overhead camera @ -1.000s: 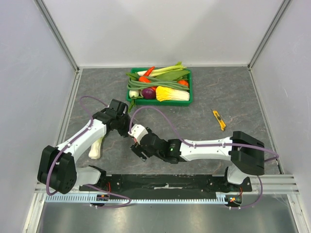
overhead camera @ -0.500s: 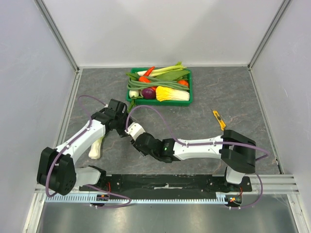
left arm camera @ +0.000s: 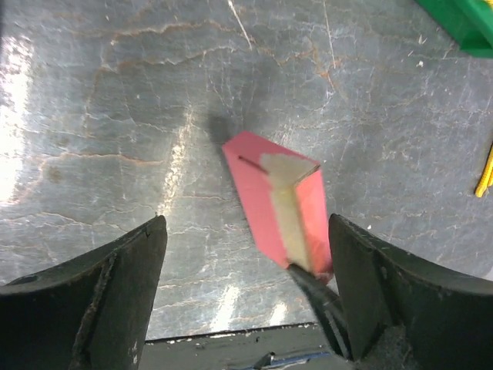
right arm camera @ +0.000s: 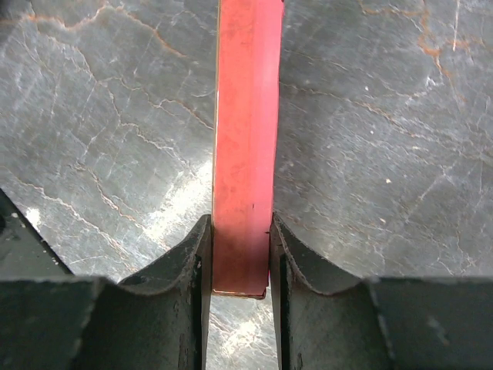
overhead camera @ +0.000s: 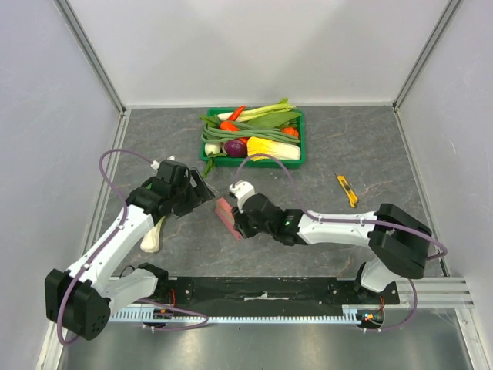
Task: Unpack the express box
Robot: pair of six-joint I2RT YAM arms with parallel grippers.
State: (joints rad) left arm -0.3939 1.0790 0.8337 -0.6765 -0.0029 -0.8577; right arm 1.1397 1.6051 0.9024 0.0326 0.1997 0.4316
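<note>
Two grippers swapping roles: left gripper [overhead camera: 202, 190] now standing wide, holding nothing, pulling back from the close meeting with right arm a second ago. Right gripper [right arm camera: 241, 254] now pinching express box [right arm camera: 245, 116] across its flat faces, box standing edge-up between both arms, near-left part of table. Handover looking done; tan tape strip [left arm camera: 291, 208] probably needing opening next. No writing or brand showing.

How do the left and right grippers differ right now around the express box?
The left gripper is open wide and holds nothing; the right gripper is shut on the express box. The left gripper's fingers stand clear of the box, while the right gripper's fingers press its two broad faces. Both have dark fingers and face the box.
</note>
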